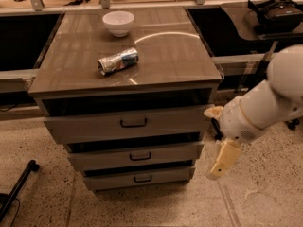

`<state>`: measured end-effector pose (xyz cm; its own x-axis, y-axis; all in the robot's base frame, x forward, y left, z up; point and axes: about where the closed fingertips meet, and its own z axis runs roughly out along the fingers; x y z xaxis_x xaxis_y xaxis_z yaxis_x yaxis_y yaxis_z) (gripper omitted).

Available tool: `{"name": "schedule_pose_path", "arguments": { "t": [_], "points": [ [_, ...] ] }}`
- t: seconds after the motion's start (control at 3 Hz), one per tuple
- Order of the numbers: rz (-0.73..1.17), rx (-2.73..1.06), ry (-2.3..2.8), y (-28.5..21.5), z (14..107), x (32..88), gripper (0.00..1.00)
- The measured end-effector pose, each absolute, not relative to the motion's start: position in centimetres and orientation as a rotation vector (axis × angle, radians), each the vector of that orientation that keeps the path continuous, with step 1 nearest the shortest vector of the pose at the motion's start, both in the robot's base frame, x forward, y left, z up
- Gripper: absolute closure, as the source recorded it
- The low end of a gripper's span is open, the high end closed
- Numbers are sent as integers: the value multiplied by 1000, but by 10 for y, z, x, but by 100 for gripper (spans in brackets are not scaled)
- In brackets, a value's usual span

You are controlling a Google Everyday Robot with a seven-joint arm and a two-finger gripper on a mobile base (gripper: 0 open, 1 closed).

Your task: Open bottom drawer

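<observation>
The bottom drawer [137, 178] is the lowest and shortest front of the grey-beige cabinet, with a small dark bar handle [143, 178]. Its front stands slightly forward, with a dark gap above it. My gripper [222, 161] hangs pale yellow from the white arm [265, 108]. It is just right of the cabinet's lower right corner, at about the height of the middle drawer [137, 156], apart from both drawers and from the handle.
The tall top drawer [128, 123] sits above. On the cabinet top [175, 56] are a white bowl [118, 22] and a crumpled can [118, 61] lying on its side. A headset [277, 8] lies on the counter at back right. A black leg [19, 188] lies on the floor at left.
</observation>
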<state>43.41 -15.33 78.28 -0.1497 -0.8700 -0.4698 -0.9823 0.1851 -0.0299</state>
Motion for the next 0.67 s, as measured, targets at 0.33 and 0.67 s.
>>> {"name": "schedule_pose_path", "arguments": {
  "t": [0.33,0.67],
  "points": [
    [462,-1759,2030,-151,729,439,0],
    [545,-1775,1965,-146,670,442,0]
  ]
}}
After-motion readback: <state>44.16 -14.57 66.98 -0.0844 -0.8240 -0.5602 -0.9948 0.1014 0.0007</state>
